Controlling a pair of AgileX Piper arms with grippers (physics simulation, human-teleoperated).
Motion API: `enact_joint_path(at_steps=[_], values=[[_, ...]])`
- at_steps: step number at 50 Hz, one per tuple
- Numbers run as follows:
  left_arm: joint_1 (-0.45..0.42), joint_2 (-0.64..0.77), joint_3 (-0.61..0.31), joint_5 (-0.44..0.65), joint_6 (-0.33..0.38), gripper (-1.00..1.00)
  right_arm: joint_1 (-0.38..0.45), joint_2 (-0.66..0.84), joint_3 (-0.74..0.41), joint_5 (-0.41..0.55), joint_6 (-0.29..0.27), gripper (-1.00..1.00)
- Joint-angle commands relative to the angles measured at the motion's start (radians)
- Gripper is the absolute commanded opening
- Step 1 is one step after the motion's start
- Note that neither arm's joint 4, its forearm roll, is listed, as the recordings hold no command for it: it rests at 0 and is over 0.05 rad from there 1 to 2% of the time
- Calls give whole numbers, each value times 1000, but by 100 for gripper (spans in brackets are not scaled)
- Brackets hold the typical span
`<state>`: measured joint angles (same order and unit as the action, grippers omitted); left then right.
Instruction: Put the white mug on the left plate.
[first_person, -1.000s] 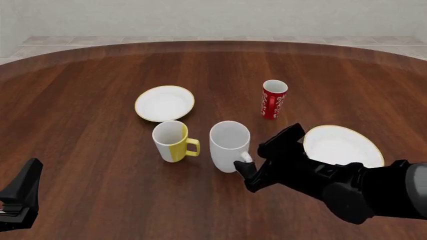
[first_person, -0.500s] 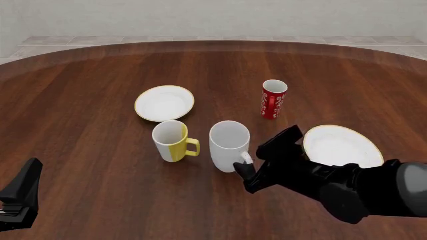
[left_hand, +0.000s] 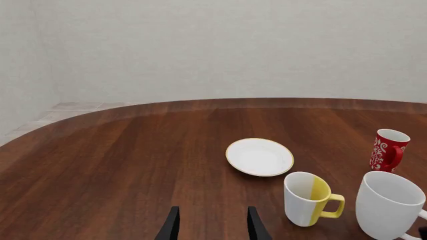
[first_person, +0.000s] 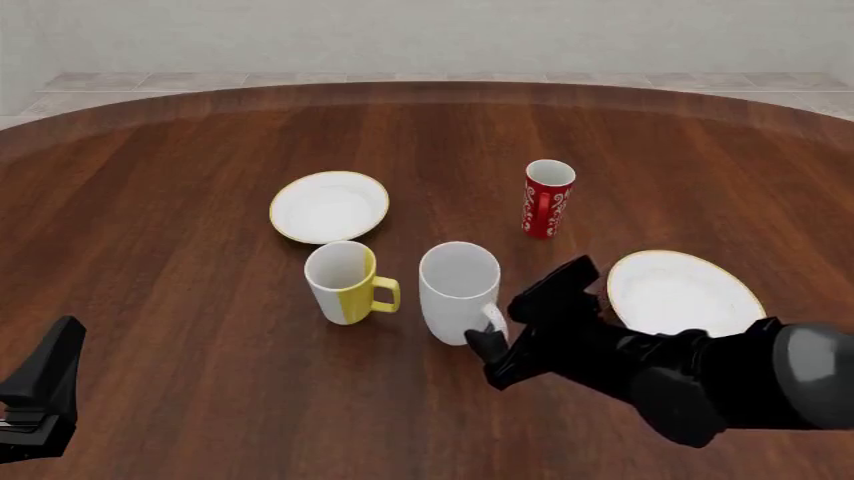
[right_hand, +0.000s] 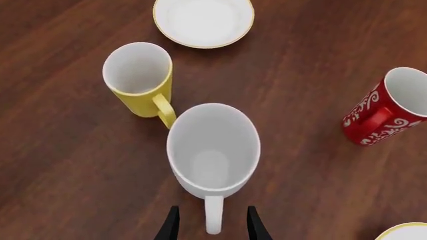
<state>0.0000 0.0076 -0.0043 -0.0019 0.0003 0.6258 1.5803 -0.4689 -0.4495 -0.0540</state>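
White mug (first_person: 459, 291) stands upright on the table (first_person: 174, 290), near its middle, with the handle (right_hand: 213, 214) pointing toward the arms. Right gripper (right_hand: 212, 231) sits at that handle, its fingers spread to either side; whether they touch it cannot be told. Left gripper (left_hand: 211, 227) hangs open, low at the near left, well apart. Just left of the mug stands the white-and-yellow mug (first_person: 343, 282). Farther back lie the left plate (first_person: 328, 206), bare, and the red patterned cup (first_person: 546, 198). The larger plate (first_person: 683, 292) lies right.
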Motion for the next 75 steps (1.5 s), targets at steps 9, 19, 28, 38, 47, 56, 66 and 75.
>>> enact_joint_path(at_steps=[9, 19, 28, 38, 47, 56, 66, 75], values=[[0, 0, 0, 0, 0, 100, 1, 39, -1, -23, 5, 100], [0, 0, 0, 0, 0, 100, -1, 49, 1, -29, 11, 100], [0, 0, 0, 0, 0, 100, 0, 57, 2, -33, 12, 100], [0, 0, 0, 0, 0, 100, 12, 31, 19, -41, -38, -100], [0, 0, 0, 0, 0, 100, -4, 27, 24, -42, -38, -100], [0, 0, 0, 0, 0, 100, -12, 7, 31, -32, -46, -100], [0, 0, 0, 0, 0, 100, -28, -55, 29, 18, -61, -100], [0, 0, 0, 0, 0, 100, -26, -123, 0, 96, -53, -100]])
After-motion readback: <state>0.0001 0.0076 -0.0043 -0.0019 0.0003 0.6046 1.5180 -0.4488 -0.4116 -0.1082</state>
